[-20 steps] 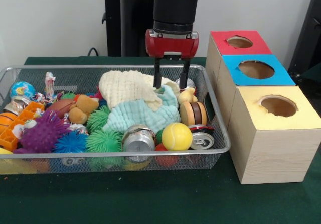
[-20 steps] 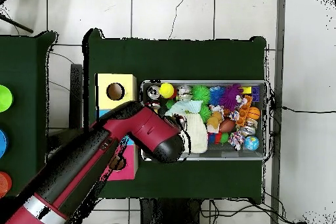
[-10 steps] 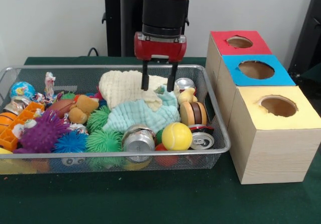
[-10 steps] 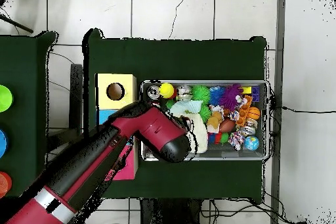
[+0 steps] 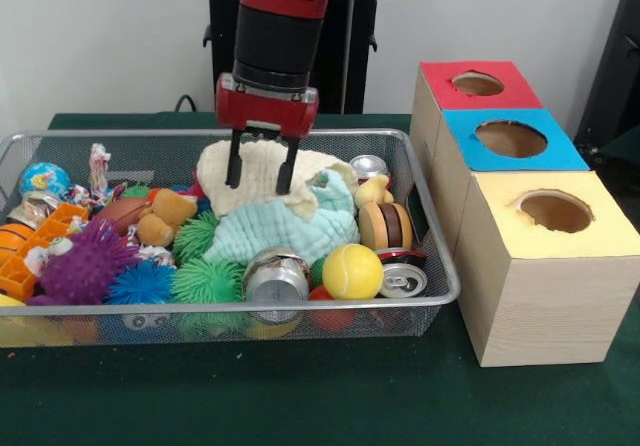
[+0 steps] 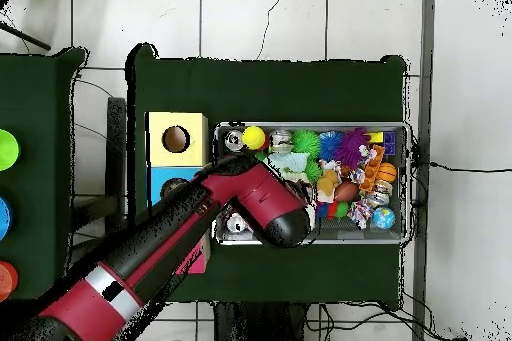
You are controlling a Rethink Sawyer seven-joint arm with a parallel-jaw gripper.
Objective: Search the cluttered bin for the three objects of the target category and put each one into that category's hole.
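Right now I have the dark green cloth-covered bench [image 5: 300, 406] carrying everything: the wire mesh bin [image 5: 440, 266] toward its left edge, and along its right edge a row of three wooden boxes, each with a round hole on top, capped red [image 5: 478, 84], blue [image 5: 512, 138] and yellow [image 5: 556, 211]. I guess the boxes sit just beside the bin's right rim so drops are short.

The target category isn't shown; I judge cans likely, since I count three silver cans: one lying at the bin's front rim [image 5: 276, 278], one with its top showing at the front right corner [image 5: 403, 280], one near the back right rim [image 5: 369, 167].

Big soft items sit mid-bin: a cream knitted cloth [image 5: 250, 171] overlapping a pale mint cloth [image 5: 290, 228], probably hiding things. Spiky rubber balls, green [image 5: 208, 280] and purple [image 5: 85, 264], fill the left side; a yellow tennis ball [image 5: 352, 271] sits by the front rim.

My pincer [image 5: 258, 171] hangs with prongs apart, empty, tips at the cream cloth. All three cans lie well to its right or front; overhead view hides it under the arm.
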